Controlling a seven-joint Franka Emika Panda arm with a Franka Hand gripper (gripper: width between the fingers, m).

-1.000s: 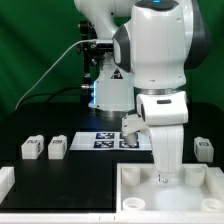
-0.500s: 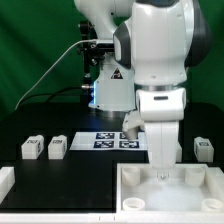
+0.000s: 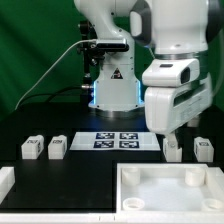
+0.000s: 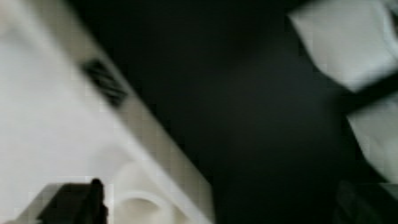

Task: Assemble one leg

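Four small white legs stand on the black table: two at the exterior view's left (image 3: 32,148) (image 3: 57,147) and two at its right (image 3: 172,148) (image 3: 204,149). My gripper (image 3: 170,131) hangs just above the nearer right leg, apart from it, open and empty. The large white tray (image 3: 165,212) lies in front, below it. The wrist view is blurred. It shows the tray's rim (image 4: 63,120) with a tag and a round socket (image 4: 146,205). My dark fingers are wide apart around the gripper's middle (image 4: 222,205). A white blurred shape (image 4: 356,40) lies beyond.
The marker board (image 3: 118,140) lies flat between the pairs of legs, in front of the robot's base (image 3: 110,90). A white bracket (image 3: 5,180) shows at the left edge. A green curtain forms the background.
My gripper has risen out of the tray and moved toward the exterior view's right, uncovering the leg below it. The legs and tray have not moved.
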